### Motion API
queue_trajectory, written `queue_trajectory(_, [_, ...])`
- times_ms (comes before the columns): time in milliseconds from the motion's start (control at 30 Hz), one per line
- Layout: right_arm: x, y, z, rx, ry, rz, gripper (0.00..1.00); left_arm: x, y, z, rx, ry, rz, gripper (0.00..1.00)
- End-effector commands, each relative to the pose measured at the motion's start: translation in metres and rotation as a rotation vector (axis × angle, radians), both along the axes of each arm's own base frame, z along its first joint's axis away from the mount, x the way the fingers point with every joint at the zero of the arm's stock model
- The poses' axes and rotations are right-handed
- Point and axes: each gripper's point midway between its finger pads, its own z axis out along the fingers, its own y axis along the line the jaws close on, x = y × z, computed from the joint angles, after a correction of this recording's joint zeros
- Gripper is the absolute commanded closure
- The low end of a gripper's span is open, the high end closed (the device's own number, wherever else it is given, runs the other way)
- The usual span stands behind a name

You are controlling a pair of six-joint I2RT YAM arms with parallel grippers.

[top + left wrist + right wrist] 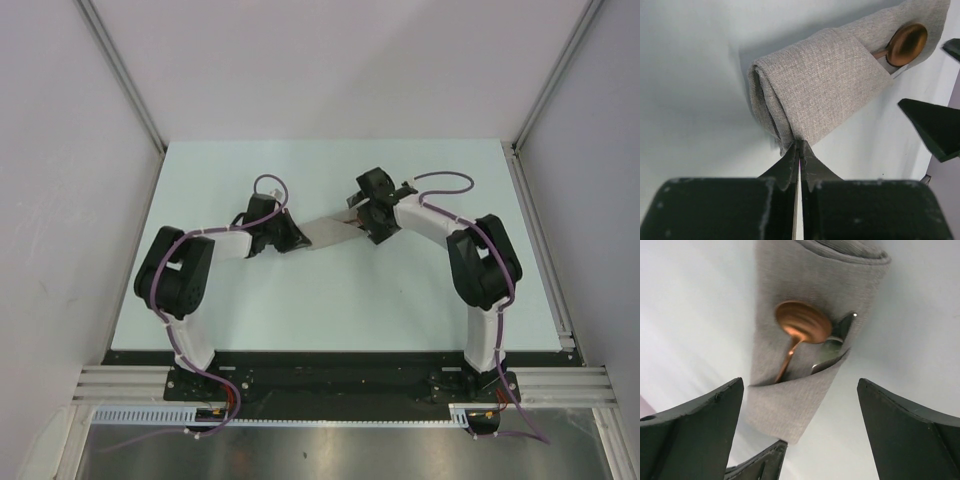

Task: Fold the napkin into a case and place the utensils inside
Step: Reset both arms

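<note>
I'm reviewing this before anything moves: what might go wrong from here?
1. The left end effector pinches the edge of the grey-beige folded fabric case; pulling away while shut might drag or unfold it.
2. The copper-coloured round-bowled spoon and thin silvery utensil stick out of the pocket's mouth; a tug might slide them out.
3. The open right end effector straddles that end and might knock them.

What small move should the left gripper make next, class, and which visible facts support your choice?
Probably open the left gripper and let go. Its jaws are shut on the folded end of the case, the copper spoon and the silvery piece already sit in the pocket, and the right gripper stands open, holding nothing. The work looks finished, so only releasing seems left.
</note>
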Motion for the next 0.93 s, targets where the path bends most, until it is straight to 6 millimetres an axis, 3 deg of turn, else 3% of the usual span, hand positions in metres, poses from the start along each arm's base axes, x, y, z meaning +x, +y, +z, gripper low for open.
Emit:
queue_trajectory(0, [0.014, -0.024, 0.069, -0.064, -0.174, 0.025, 0.0, 0.005, -0.002, 0.041, 0.005, -0.114, -0.03, 0.95])
queue_trajectory(67, [0.013, -0.036, 0.079, -0.122, -0.207, 0.038, 0.0, 0.005, -0.001, 0.063, 0.002, -0.156, -0.031, 0.87])
queue_trajectory(133, [0.016, -0.049, 0.103, -0.219, -0.284, 0.145, 0.0, 0.002, 0.001, 0.078, 0.003, -0.192, -0.037, 0.78])
queue_trajectory(167, [0.015, -0.055, 0.11, -0.263, -0.304, 0.183, 0.0, 0.001, 0.002, 0.099, -0.008, -0.242, -0.036, 0.7])
queue_trajectory(233, [0.014, -0.06, 0.142, -0.384, -0.448, 0.342, 0.0, -0.005, 0.0, 0.115, -0.016, -0.284, -0.053, 0.64])
queue_trajectory(267, [0.004, -0.065, 0.13, -0.426, -0.44, 0.399, 0.0, -0.009, -0.001, 0.133, -0.024, -0.331, -0.062, 0.51])
queue_trajectory(300, [-0.001, -0.066, 0.133, -0.448, -0.47, 0.44, 0.0, -0.015, -0.007, 0.141, -0.02, -0.352, -0.087, 0.38])
queue_trajectory(333, [-0.007, -0.059, 0.168, -0.477, -0.611, 0.534, 0.0, -0.02, -0.01, 0.149, -0.004, -0.398, -0.117, 0.3])
queue_trajectory(367, [-0.021, -0.06, 0.154, -0.499, -0.61, 0.59, 0.0, -0.031, -0.02, 0.169, -0.019, -0.473, -0.155, 0.24])
queue_trajectory(400, [-0.029, -0.059, 0.161, -0.518, -0.655, 0.631, 0.0, -0.038, -0.026, 0.182, -0.025, -0.526, -0.18, 0.2])
queue_trajectory(433, [-0.042, -0.049, 0.181, -0.525, -0.752, 0.709, 0.0, -0.049, -0.028, 0.181, -0.005, -0.571, -0.22, 0.15])
queue_trajectory(467, [-0.054, -0.051, 0.169, -0.526, -0.748, 0.749, 0.0, -0.064, -0.041, 0.186, -0.004, -0.614, -0.266, 0.11])
queue_trajectory(500, [-0.061, -0.052, 0.165, -0.521, -0.751, 0.767, 0.0, -0.075, -0.042, 0.207, -0.017, -0.7, -0.271, 0.09])
queue_trajectory(533, [-0.069, -0.056, 0.171, -0.492, -0.761, 0.731, 0.0, -0.084, -0.04, 0.196, 0.011, -0.71, -0.271, 0.08])
queue_trajectory(567, [-0.075, -0.059, 0.166, -0.479, -0.746, 0.732, 0.0, -0.097, -0.046, 0.197, -0.008, -0.734, -0.297, 0.05])
queue_trajectory(600, [-0.086, -0.063, 0.143, -0.476, -0.698, 0.756, 0.0, -0.109, -0.045, 0.194, -0.03, -0.763, -0.301, 0.01])
queue_trajectory(633, [-0.095, -0.062, 0.142, -0.443, -0.71, 0.764, 0.0, -0.112, -0.043, 0.193, -0.037, -0.77, -0.285, 0.0])
queue_trajectory(733, [-0.119, -0.063, 0.105, -0.375, -0.653, 0.79, 0.0, -0.13, -0.047, 0.19, -0.113, -0.778, -0.301, 0.0])
queue_trajectory(767, [-0.125, -0.06, 0.109, -0.354, -0.701, 0.802, 0.0, -0.134, -0.05, 0.193, -0.132, -0.791, -0.303, 0.0])
queue_trajectory(833, [-0.133, -0.061, 0.094, -0.321, -0.706, 0.793, 0.0, -0.137, -0.051, 0.194, -0.147, -0.793, -0.303, 0.0])
queue_trajectory(900, [-0.137, -0.06, 0.101, -0.28, -0.73, 0.788, 0.0, -0.138, -0.052, 0.199, -0.161, -0.801, -0.296, 0.0])
